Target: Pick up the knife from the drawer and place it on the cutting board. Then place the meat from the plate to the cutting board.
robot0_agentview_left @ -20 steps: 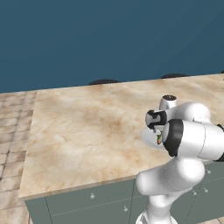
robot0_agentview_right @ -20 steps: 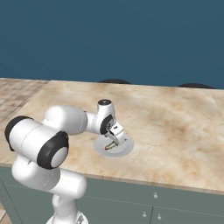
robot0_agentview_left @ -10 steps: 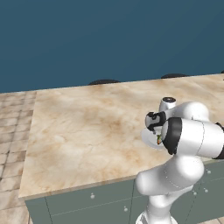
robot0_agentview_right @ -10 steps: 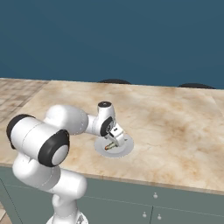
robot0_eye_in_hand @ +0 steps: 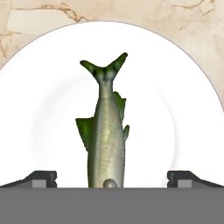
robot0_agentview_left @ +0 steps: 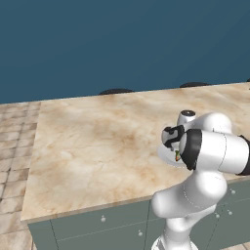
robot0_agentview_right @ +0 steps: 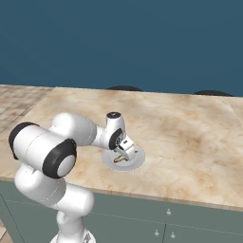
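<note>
Left base view: arm folded low over worktop (robot0_agentview_left: 97, 141), plate (robot0_agentview_left: 166, 155) just peeking out. Right base view: gripper (robot0_agentview_right: 124, 153) poised above plate. Hand view: jaws spread wide astride meat (robot0_eye_in_hand: 107, 140); best dropped straight, squeezing mid-body.

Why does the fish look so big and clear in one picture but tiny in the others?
Hand view: camera sits close above the plate, so the fish looks large and sharp. Right base view: farther off, so it is a small smudge under the gripper. Left base view: the arm covers most of it.
</note>
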